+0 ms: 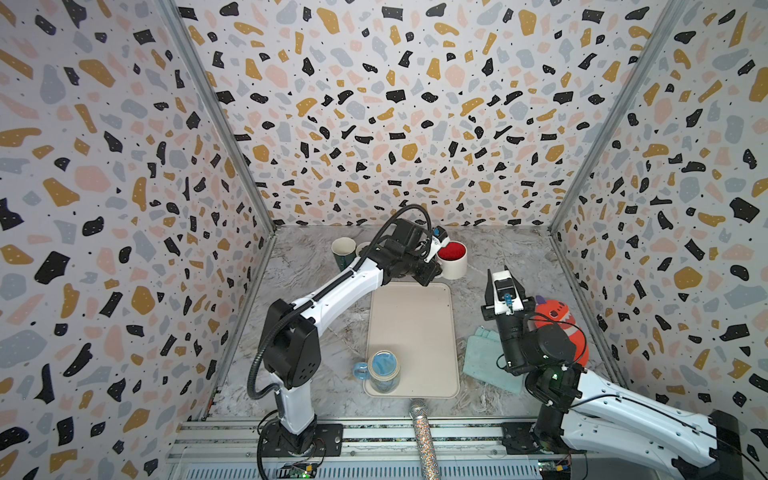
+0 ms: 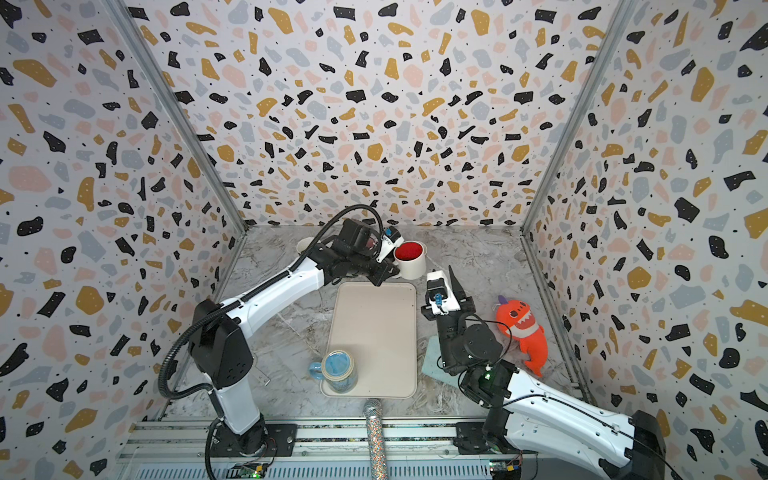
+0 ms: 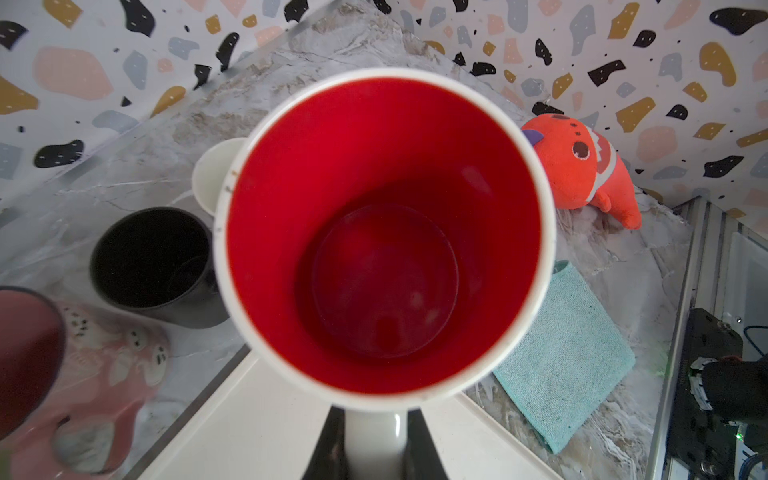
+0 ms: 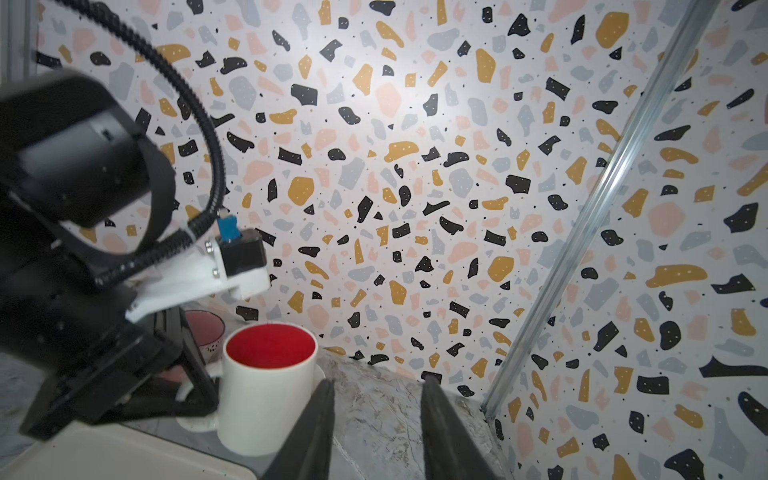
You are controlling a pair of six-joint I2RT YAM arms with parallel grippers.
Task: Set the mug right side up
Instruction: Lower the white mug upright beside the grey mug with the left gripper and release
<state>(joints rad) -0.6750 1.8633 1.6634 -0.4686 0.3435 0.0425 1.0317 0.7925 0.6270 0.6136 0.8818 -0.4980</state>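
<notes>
1. Left claw (image 3: 374, 432) is pinched on the handle of the white mug (image 3: 386, 232), one dark finger (image 3: 328, 449) on each side of the handle in the left wrist view.
2. The white mug (image 1: 453, 262) is upright with its red inside facing up. It is held in the air near the far right corner of the beige tray (image 1: 415, 328).
3. The right claw (image 1: 498, 274) hovers just off the tray's right edge, near its far end. Its fingers are spread with nothing between them, and the right wrist view shows bare counter in the gap.
4. A blue glass handled jar (image 1: 383, 372) stands on the tray's near left corner.
5. A teal cloth (image 1: 482, 361) lies on the counter right of the tray, and an orange plush toy (image 1: 557, 320) sits further right.
6. A dark green cup (image 1: 343, 251) stands beyond the tray's far left corner.
7. A glittery microphone (image 1: 424, 440) lies just past the tray's near edge.
</notes>
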